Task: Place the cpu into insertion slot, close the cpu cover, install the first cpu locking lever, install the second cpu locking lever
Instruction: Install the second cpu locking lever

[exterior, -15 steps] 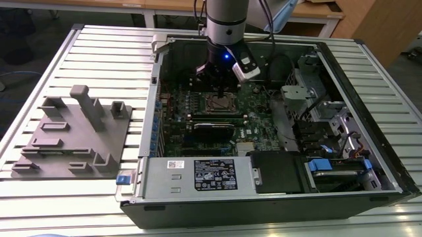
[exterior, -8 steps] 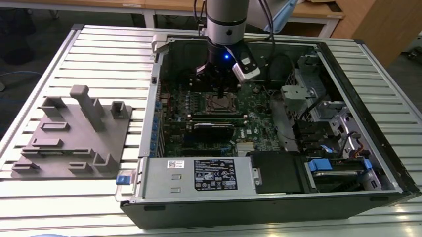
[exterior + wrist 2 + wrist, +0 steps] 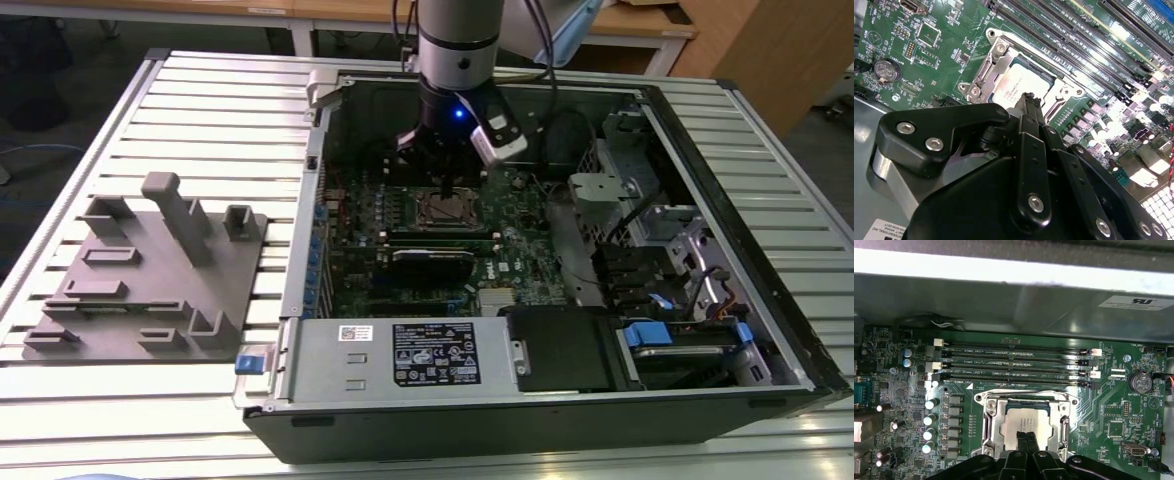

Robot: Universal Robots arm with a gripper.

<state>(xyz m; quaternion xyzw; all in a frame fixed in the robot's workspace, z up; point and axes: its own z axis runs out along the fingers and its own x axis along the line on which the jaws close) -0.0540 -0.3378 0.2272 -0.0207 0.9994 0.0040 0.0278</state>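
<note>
The grey robot arm (image 3: 457, 45) stands straight down into the open black computer case (image 3: 561, 400) on the slatted white table (image 3: 80, 400), wrist vertical. Its black gripper (image 3: 449, 185) hangs right over the square metal-rimmed insertion slot (image 3: 447, 210) on the green motherboard (image 3: 527, 235). In both wrist views the two black fingers (image 3: 1030, 107) are pressed close together, tips down at the silver-grey square cpu (image 3: 1026, 422), which lies flat inside the slot's frame (image 3: 989, 425). Whether the tips touch the chip, I can't tell. The thin silver cpu cover (image 3: 991, 67) lies around the chip, its window showing the metal face (image 3: 1016, 85). Long black memory slots (image 3: 1014, 365) run just beside the socket.
</note>
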